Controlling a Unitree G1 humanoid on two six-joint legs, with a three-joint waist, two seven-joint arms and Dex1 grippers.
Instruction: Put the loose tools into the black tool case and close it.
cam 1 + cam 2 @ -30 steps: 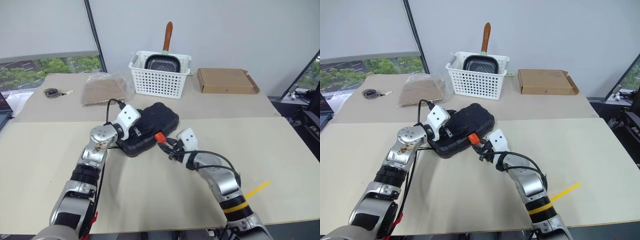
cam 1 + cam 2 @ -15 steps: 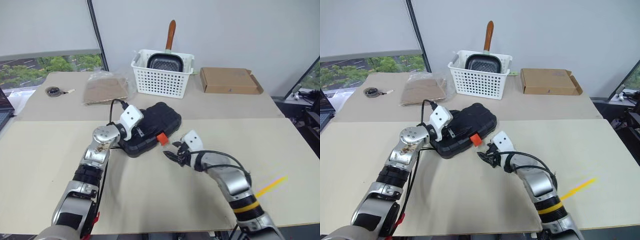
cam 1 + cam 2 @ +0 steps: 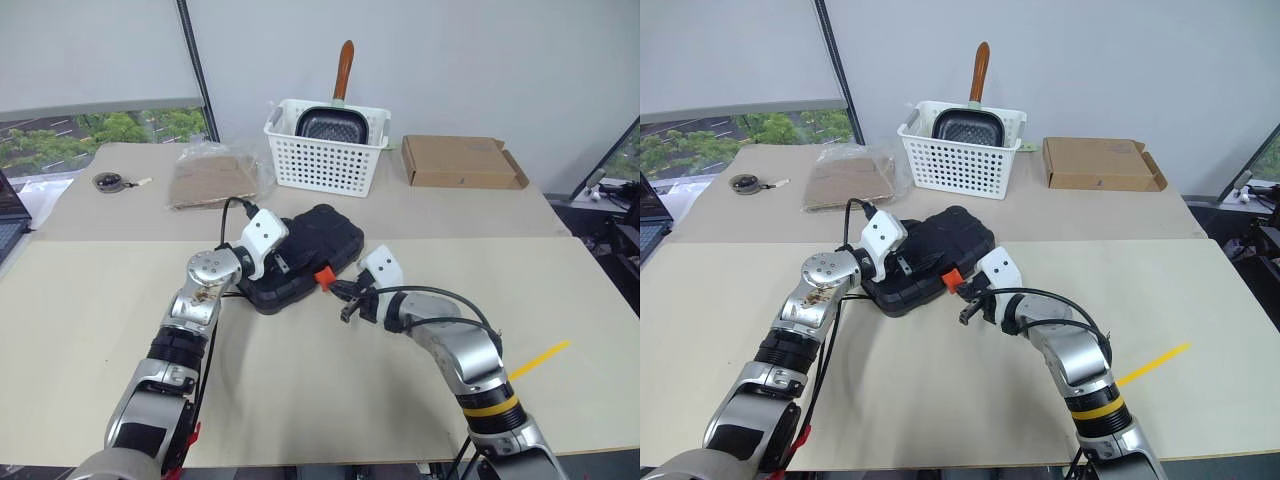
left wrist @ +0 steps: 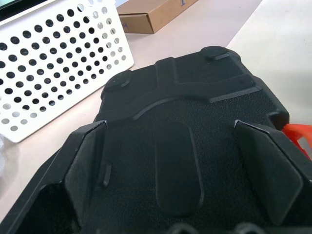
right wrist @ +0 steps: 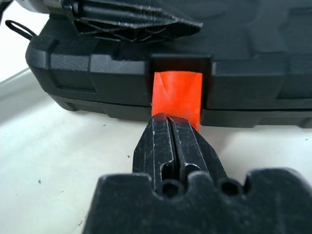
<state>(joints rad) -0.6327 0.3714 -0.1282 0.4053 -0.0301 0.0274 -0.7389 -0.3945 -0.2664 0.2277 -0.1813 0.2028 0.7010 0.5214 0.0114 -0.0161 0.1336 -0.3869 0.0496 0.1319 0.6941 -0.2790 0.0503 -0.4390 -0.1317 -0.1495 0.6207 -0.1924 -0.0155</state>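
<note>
The black tool case (image 3: 322, 236) lies closed on the table, its lid down over the base. My left gripper (image 4: 175, 161) is open and rests flat on the lid, one finger (image 4: 85, 161) toward each side. My right gripper (image 5: 170, 123) is shut with nothing between its fingers, and its tips sit at the lower edge of the orange latch (image 5: 176, 95) on the case's front. From the head view, the right gripper (image 3: 346, 295) is just below and right of the latch (image 3: 323, 277). The loose tools are out of view.
A white perforated basket (image 3: 325, 160) holding a dark pan stands behind the case. A brown cardboard box (image 3: 460, 162) lies to its right and a clear bag with a brown slab (image 3: 208, 178) to its left. A yellow strip (image 3: 538, 358) lies at the right.
My right gripper's fingers have gone from apart to shut, and the hand has come up to the orange latch. The left gripper has stayed on the lid.
</note>
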